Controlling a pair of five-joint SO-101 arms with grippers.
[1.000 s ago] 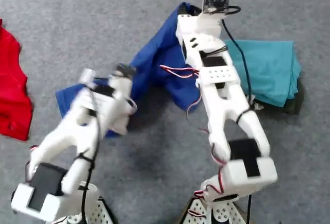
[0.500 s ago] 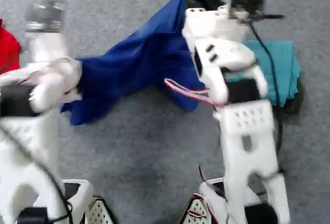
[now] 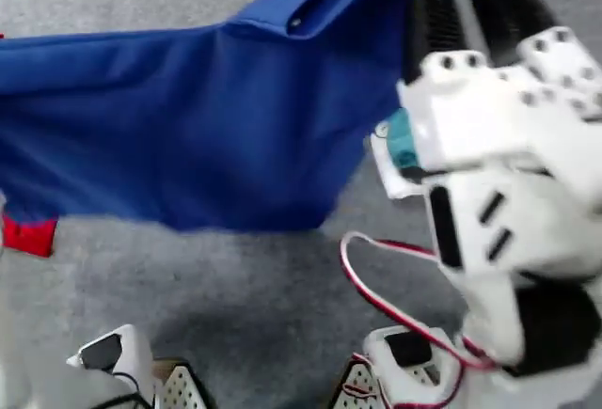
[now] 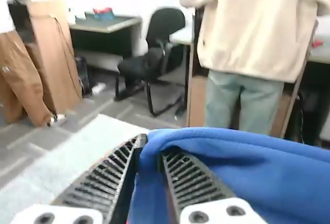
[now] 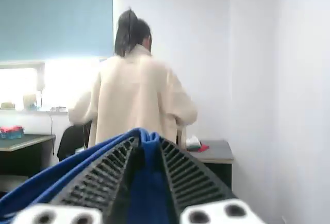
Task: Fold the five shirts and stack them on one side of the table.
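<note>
Both arms are up compared with a second ago; the blue shirt [image 3: 188, 117], bunched on the desk [image 3: 245, 296] back then, now hangs off it as a wide sheet. In the high view it stretches from the picture's left edge up to the top right, with a seam along its top edge and its lower hem clear of the grey surface. Left hand [image 4: 150, 147] is clamped on a fold of blue cloth, both ribbed fingers [image 4: 188, 183] pressed to the fabric, which trails away to one side. Right hand [image 5: 146, 140] is also clamped on blue cloth, a strip of it pinched between the two fingers. A corner of a red shirt [image 3: 28, 237] lies on the desk below the blue hem at the left edge. An arm [image 3: 508, 174], white, sits close to the camera at the picture's right, a red cable [image 3: 376, 282] looping under it.
</note>
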